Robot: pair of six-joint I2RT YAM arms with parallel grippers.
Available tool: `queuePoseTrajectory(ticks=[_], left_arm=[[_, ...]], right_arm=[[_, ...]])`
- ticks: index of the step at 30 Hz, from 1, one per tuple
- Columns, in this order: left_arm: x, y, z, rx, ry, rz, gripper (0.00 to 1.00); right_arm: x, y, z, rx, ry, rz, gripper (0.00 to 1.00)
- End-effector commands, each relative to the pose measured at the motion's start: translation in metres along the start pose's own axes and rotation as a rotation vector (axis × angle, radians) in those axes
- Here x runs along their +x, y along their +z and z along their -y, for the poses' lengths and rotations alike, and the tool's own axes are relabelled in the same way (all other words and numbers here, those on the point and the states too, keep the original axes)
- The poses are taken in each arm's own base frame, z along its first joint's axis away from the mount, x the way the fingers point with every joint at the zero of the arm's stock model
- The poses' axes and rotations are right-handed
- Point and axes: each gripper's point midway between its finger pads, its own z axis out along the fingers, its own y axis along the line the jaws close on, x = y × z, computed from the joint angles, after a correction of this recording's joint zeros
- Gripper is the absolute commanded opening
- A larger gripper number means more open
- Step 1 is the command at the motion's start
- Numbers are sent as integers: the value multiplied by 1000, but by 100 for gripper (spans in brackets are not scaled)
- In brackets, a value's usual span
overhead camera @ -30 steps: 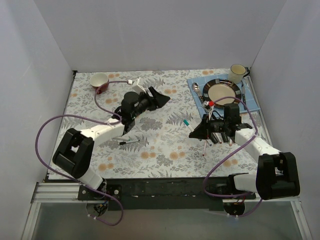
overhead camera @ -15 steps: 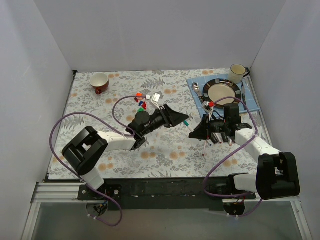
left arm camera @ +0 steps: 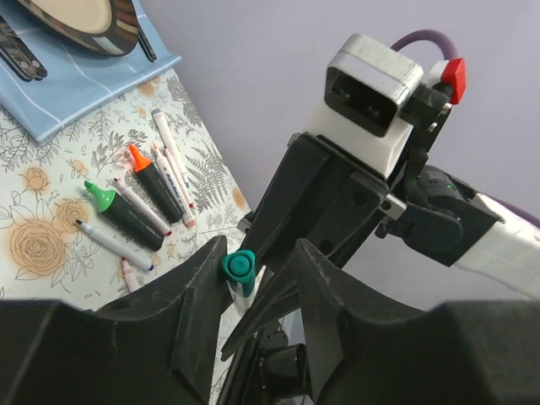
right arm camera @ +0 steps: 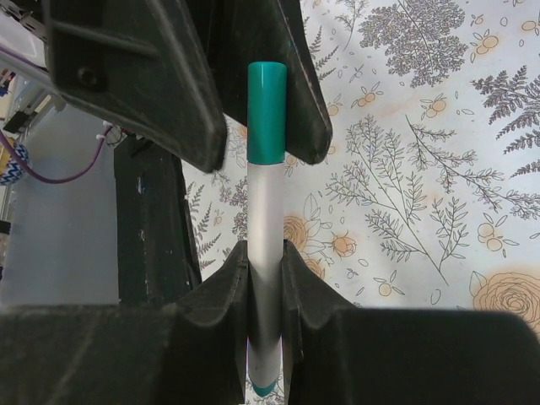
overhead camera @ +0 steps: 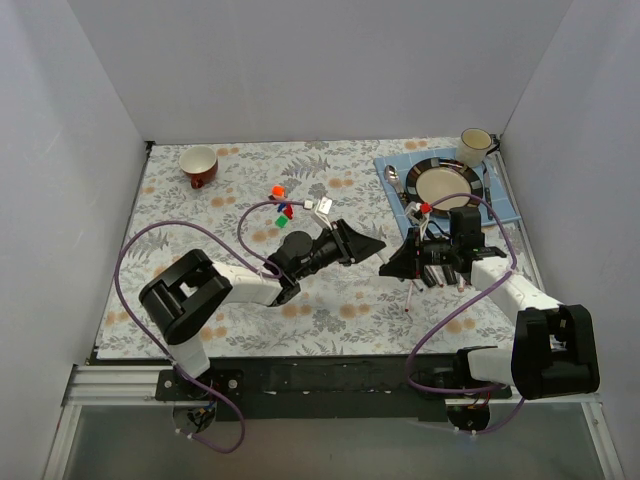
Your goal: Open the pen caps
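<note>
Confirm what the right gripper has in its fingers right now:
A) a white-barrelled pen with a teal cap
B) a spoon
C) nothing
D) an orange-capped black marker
A: in the right wrist view the right gripper is clamped on the white-barrelled pen. The teal cap is on the pen and sits between the open fingers of the left gripper.

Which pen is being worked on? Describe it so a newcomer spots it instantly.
From the blue placemat at the far right of the table, look toward the middle, where the two hands meet. The pen sticks out of the right hand, white-barrelled with a teal cap inside the open left hand. Unlike the other pens, which lie flat, it is off the table.
</note>
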Motion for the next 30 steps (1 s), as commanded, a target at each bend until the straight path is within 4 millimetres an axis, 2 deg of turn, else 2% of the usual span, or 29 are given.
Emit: queuePoseTrajectory(ticks=[1,5,6,8,10,11,12,14,15,16,17,20,23,26,27,28,29,30], left_arm=[[-7,7,16,34,3,29,33],[-8,8,15,23,-2,30,13],[-11,8,15,20,2,44,0],[-15,7,14,3,14,63,0],[-32,4,19,-21,66,121,0],[-41,1,10,-70,87,138,0],[-56,-4,18,-77,116,177,0],[-95,-18,0,-173,170,273,0],[-106,-26,-7,-197,179,292,0],[-123,-34,-4,-201,190,326,0],[-145,-45,-17,-244,200,360,0],[-180,-65,-23,-263,215,403,0],[-206,-76,-22,-271,229,440,0],[-222,-81,-19,-264,232,449,0],[-221,-80,-20,-268,226,430,0],[-219,-79,-25,-287,216,412,0],[-213,-79,-39,-346,187,370,0],[-205,-79,-54,-391,167,336,0]], right_arm=[[-12,-3,-5,-16,-42,24,1],[-12,-3,-4,-15,-37,24,1],[-11,-3,-4,-14,-33,23,1],[-10,-3,-4,-11,-30,22,1],[-10,-4,-4,-10,-28,22,1],[-10,-4,-4,-12,-28,22,1],[-9,-4,-4,-12,-23,21,1],[-9,-4,-4,-17,-19,22,1],[-9,-4,-5,-24,-17,22,1],[-9,-4,-6,-25,-17,22,1],[-9,-4,-6,-28,-16,22,1],[-9,-4,-8,-41,-13,22,1],[-8,-4,-9,-45,-16,22,1],[-8,-4,-8,-35,-21,19,1],[-8,-5,-2,1,-24,12,1],[-8,-5,4,33,-38,7,1],[-8,-7,10,75,-43,-1,1],[-8,-11,27,184,-58,-16,1]])
